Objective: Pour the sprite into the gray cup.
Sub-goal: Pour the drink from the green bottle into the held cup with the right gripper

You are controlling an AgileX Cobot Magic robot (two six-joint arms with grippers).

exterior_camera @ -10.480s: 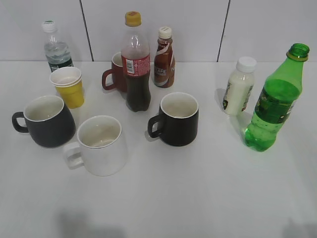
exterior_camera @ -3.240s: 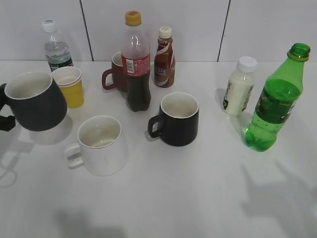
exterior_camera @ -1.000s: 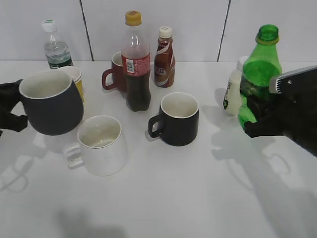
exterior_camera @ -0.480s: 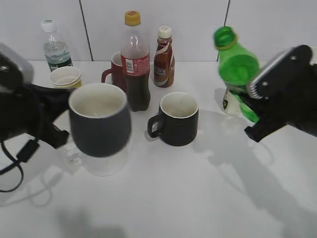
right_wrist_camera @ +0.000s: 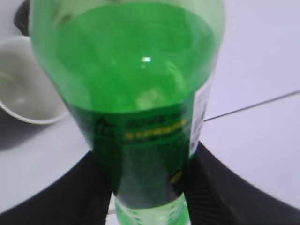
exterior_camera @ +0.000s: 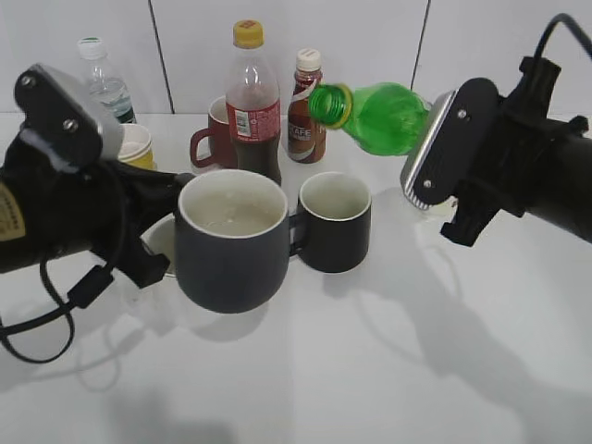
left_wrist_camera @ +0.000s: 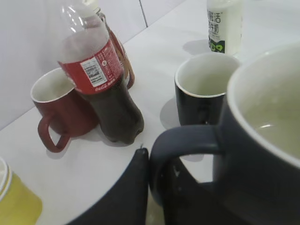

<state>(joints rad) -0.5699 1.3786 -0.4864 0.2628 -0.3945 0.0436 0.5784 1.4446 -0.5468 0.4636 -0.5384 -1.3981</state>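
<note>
The translucent green plastic sprite bottle (exterior_camera: 384, 116) is held almost horizontal above the surface at centre right, its uncapped mouth pointing left over the glossy black straight-sided mug (exterior_camera: 335, 222). It is pinched around its labelled lower body by the right gripper (right_wrist_camera: 145, 187). The dark charcoal-gray matte cup (exterior_camera: 231, 240) is carried off the white surface (exterior_camera: 370, 370) at near centre-left, upright, its loop handle clamped by the left gripper (left_wrist_camera: 150, 187).

Both task items are judged lifted and brought close together, and tilting is well advanced. No stream is visible, and the cup's whitish inside appears dry. The bottle mouth lies right of and beyond the gray cup's rim, so alignment and the actual pour are judged outstanding.

Behind stand a red-labelled cola bottle (exterior_camera: 253, 102) and a red mug (left_wrist_camera: 58, 110).
</note>
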